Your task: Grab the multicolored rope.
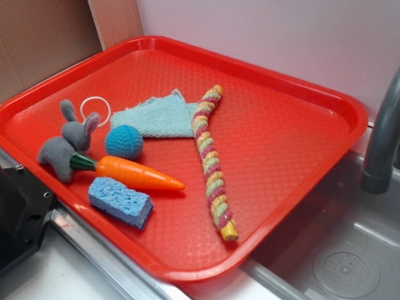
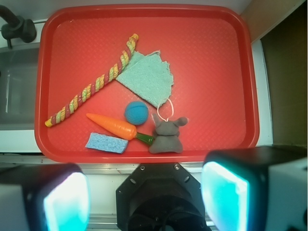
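On the red tray point(image 1: 309, 88), multicolored rope point(image 1: 210, 157) beside teal cloth.

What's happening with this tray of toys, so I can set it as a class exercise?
Nothing is held yet. The gripper hangs open near the red tray, its fingers apart. The multicolored rope lies flat and untouched, one end against the teal cloth. The plastic carrot, blue ball, blue sponge and grey stuffed rabbit sit nearby.

Twisted fabric multicolored rope point(image 1: 211, 160) lies on textured, glossy plastic tray point(image 1: 300, 148).
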{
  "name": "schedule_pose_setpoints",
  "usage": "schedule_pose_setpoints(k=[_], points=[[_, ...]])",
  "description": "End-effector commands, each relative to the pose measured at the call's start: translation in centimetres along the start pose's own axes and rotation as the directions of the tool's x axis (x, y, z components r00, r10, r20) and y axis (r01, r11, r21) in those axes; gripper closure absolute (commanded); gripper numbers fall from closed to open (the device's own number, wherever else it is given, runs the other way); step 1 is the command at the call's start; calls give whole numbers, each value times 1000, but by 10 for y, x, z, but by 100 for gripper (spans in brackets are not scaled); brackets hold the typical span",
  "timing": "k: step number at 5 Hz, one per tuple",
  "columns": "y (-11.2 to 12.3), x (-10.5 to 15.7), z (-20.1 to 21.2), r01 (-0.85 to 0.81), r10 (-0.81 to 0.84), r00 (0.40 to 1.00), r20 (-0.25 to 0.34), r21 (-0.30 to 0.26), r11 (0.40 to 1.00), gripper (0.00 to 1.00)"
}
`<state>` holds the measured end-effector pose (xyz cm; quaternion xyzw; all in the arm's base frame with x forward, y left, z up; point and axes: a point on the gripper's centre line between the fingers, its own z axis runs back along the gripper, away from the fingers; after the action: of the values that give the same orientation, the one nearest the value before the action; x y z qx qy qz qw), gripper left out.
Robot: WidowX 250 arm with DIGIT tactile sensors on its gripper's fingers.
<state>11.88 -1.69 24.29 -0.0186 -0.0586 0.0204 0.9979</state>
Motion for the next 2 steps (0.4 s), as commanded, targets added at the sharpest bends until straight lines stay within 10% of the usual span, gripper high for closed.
schedule_pose_setpoints(k=[1,2], points=[[0,0,0,0,0,1000,0,0,1000,0],[-2,4,-8,-205,202,978,-47,-77,976,0]])
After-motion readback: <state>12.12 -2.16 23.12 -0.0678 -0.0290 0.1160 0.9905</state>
